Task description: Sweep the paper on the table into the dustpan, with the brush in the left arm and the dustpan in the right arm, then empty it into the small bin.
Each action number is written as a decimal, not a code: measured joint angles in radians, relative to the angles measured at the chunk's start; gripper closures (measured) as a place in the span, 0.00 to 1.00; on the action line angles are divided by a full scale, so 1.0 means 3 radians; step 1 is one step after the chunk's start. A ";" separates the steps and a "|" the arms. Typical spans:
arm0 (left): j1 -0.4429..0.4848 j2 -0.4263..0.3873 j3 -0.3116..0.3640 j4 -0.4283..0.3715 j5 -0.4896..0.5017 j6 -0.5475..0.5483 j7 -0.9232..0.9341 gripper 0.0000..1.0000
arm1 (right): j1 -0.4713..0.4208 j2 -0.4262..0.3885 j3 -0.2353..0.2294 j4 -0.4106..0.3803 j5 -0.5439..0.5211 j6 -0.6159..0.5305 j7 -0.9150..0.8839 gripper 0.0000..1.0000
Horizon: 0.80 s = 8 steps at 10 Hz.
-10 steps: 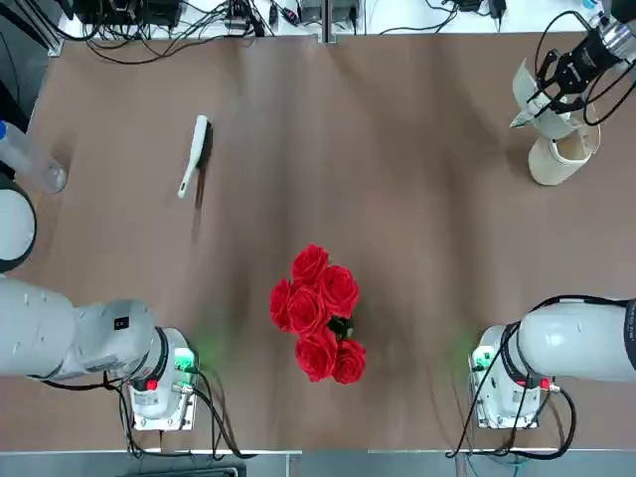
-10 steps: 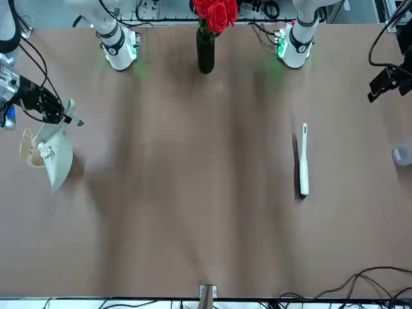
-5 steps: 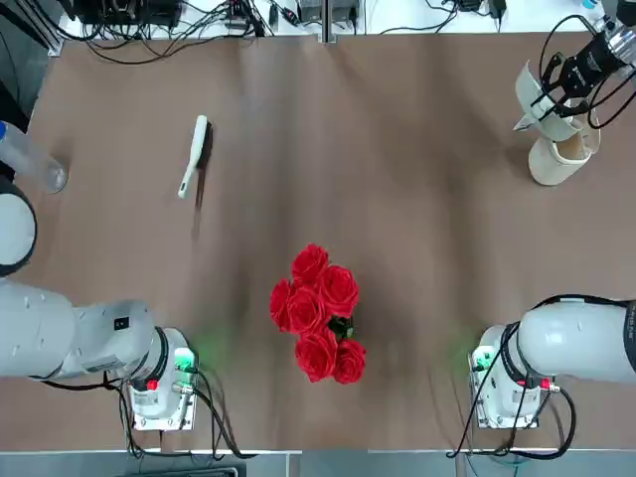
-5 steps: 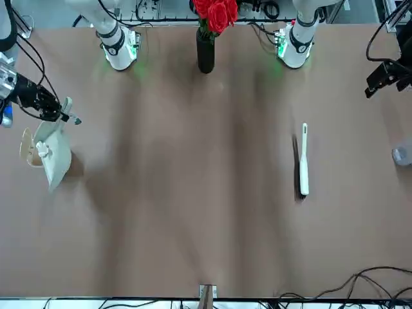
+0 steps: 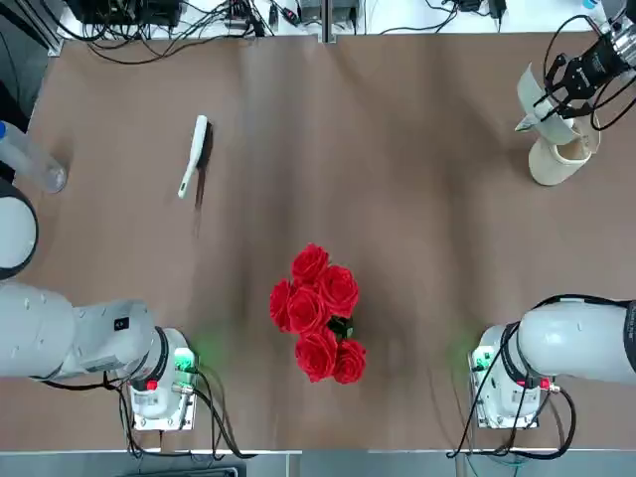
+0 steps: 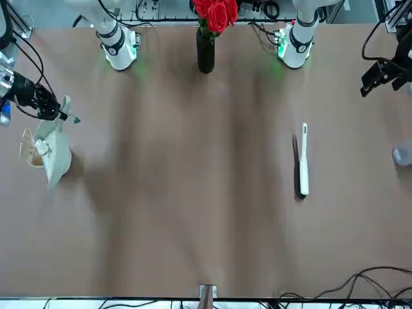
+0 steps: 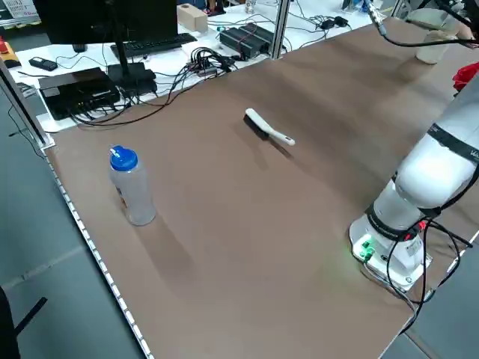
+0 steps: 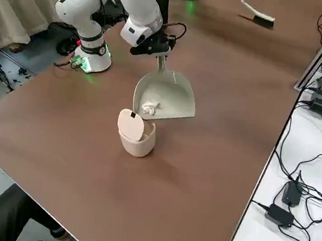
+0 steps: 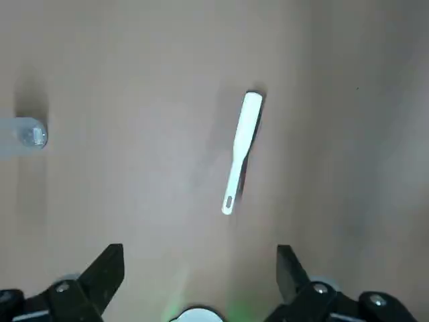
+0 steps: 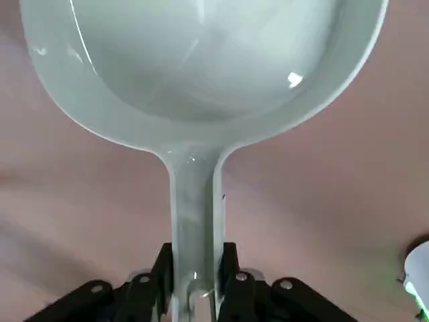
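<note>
Your small bin [image 8: 138, 144] stands on the table [image 8: 220, 162], its flap lid [image 8: 131, 125] raised, as the dustpan [image 8: 175, 96] hangs just beside it with its wide mouth turned toward the opening. Your right gripper [image 8: 161, 53], beyond the dustpan from the bin, is closed firmly on the pan's handle [image 10: 194, 215]. The crumpled paper [image 8: 149, 107] rests inside the pan near the mouth, between your right gripper and the bin.

The bin lies toward the robot's right from the pan's mouth and lower, so the pan's long axis, handle to mouth, points broadly at it. That line appears to be the one that matters for you: the sweeping looks done, and emptying seems the step in hand. Your next move likely calls for bringing the lip over the bin's opening, then tipping the mouth down along that axis. Tip too soon, or off to one side, and the paper could catch on the lid or drop beside the bin.

Your right arm is the nearer one. Your left gripper [image 9: 200, 251], well apart from the bin toward the robot's left, stands wide with nothing between its fingers. The brush [image 5: 197, 156] lies on that same side of the bin, free on the table.
</note>
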 joint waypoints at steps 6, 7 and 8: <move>0.0000 0.0000 -0.0038 0.0008 0.0000 0.0000 -0.0039 0.00 | -0.0002 -0.0089 -0.0133 0.0102 0.0096 -0.0293 -0.0132 0.67; 0.0000 0.0000 -0.0038 0.0008 0.0000 0.0000 -0.0039 0.00 | -0.0003 -0.0089 -0.0181 0.0151 0.0107 -0.0340 -0.0202 0.67; 0.0000 0.0000 -0.0038 0.0008 0.0000 0.0000 -0.0039 0.00 | -0.0004 -0.0089 -0.0222 0.0182 0.0125 -0.0362 -0.0236 0.67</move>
